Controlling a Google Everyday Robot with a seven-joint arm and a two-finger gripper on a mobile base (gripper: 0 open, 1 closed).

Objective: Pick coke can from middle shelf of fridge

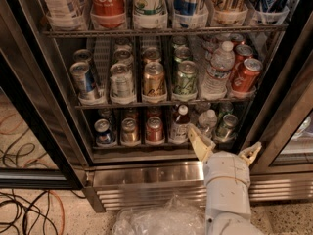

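My gripper [225, 150] hangs with its two fingers spread wide and nothing between them, low in front of the fridge [146, 176], whose steel base lies just to its left. The middle shelf [146, 103] runs above it. The coke can [245, 75] stands upright at that shelf's right end, above my fingers and apart from them.

Light: warm and dim; brightest on the fridge [146, 175] steel base, bottom centre.
Shadows: deep along the left edge and behind the cans [153, 80].
Glare: soft sheen on can tops.
Gripper [225, 150]: pale, evenly lit, lower right, fingers spread.
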